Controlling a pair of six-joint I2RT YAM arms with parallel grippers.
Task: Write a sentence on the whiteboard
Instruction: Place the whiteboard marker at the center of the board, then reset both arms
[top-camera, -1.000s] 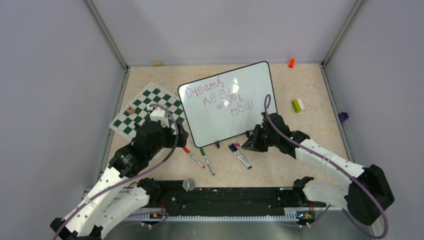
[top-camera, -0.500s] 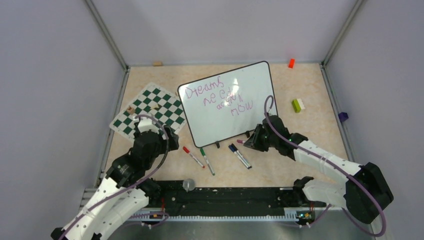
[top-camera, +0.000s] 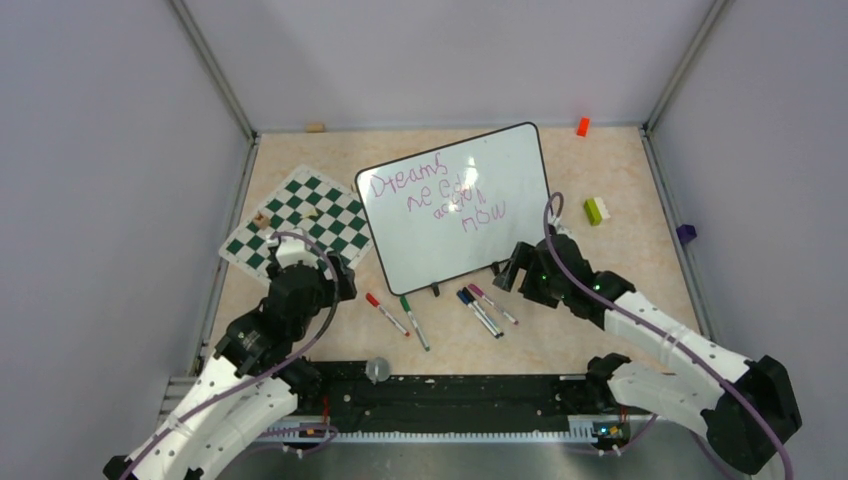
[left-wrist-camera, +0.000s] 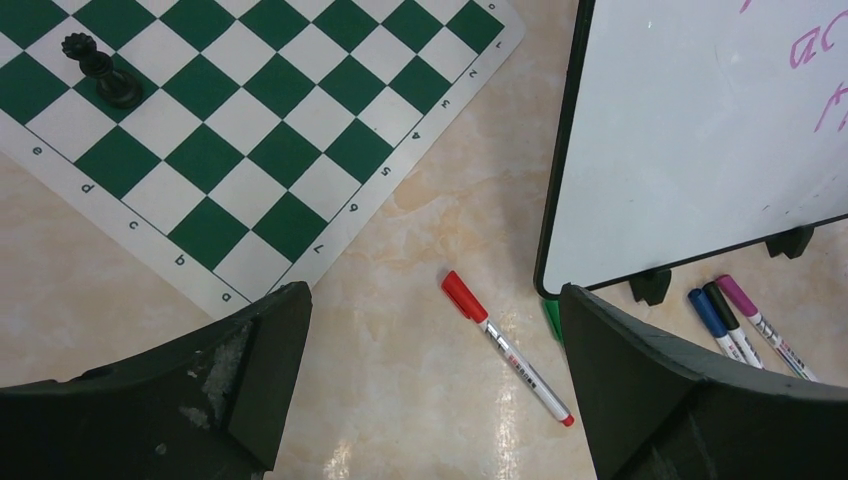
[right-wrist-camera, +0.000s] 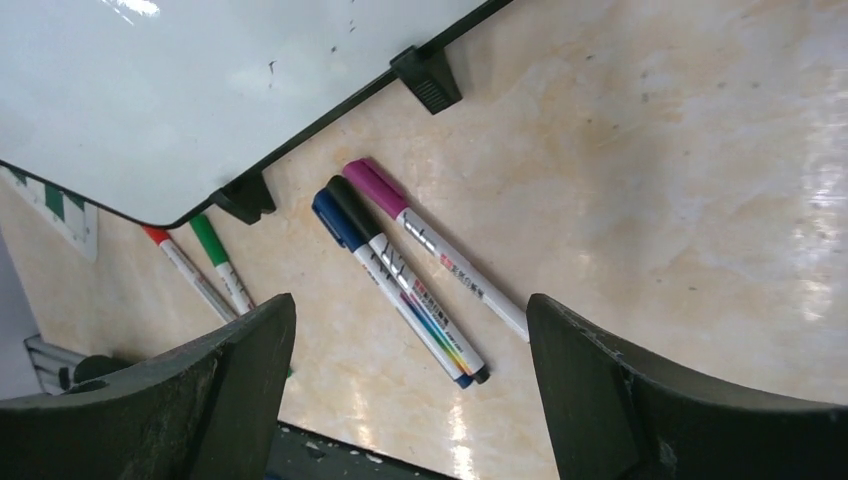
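Sentence (top-camera: 440, 195): unchanged, lower words unreadable.
Purple marker (top-camera: 493, 304): dropped, whiteboard's (top-camera: 520, 160) six o'clock.
My right claw (top-camera: 508, 273), left claw (top-camera: 342, 277): gaping, empty.

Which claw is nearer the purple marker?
Right. The right claw hovers open right beside the purple marker; the left claw is much farther off, by the chess mat.

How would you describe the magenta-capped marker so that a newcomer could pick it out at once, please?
Start at the whiteboard in the middle of the table. Just off its near edge, three markers lie side by side. The magenta-capped marker is the rightmost, next to the black-capped marker and blue-capped marker.
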